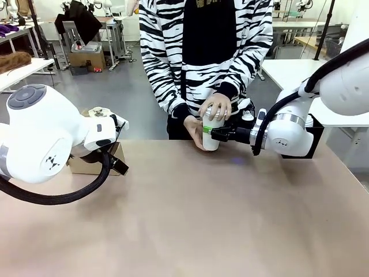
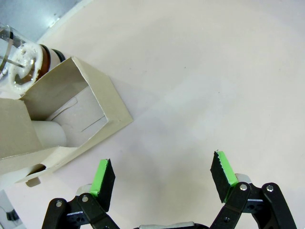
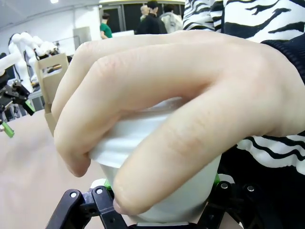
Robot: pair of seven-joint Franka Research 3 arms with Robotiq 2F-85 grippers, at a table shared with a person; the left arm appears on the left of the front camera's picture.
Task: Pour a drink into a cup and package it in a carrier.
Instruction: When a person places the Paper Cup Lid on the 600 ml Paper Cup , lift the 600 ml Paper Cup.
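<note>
In the front view, a person [image 1: 202,52] in a black-and-white striped top stands at the far side of the desk [image 1: 190,219], and the cup [image 1: 211,143] is upright near the desk's far edge in front of them. The person's top hand [image 1: 217,106] rests on the cup's top and the side hand [image 1: 192,128] lies against its wall on the picture's left. The right end effector [image 1: 211,134] reaches in from the right and is clamped on the cup at mid-height, with a green pad showing against the white paper. The left arm [image 1: 46,135] looms in the left foreground. The brown carrier [image 1: 86,167] stands just behind it on the desk, well apart from the cup. In the left wrist view, the left end effector [image 2: 163,174] hangs over bare desk [image 2: 214,71], its jaws spread wide with nothing between the green pads [image 2: 102,175]. The carrier [image 2: 71,109] sits just beyond one pad without touching it, one pocket open toward the camera. Past it stands a glass jug [image 2: 24,67] with a metal band, and the dark drink [image 2: 46,56] shows through the glass. In the right wrist view, the top hand [image 3: 167,105] wraps over the white lid [image 3: 138,138]. The cup [image 3: 181,200] sits gripped between the right end effector's [image 3: 162,195] black fingers [image 3: 102,202]. The carrier [image 3: 51,81] stands farther off at the left.
</note>
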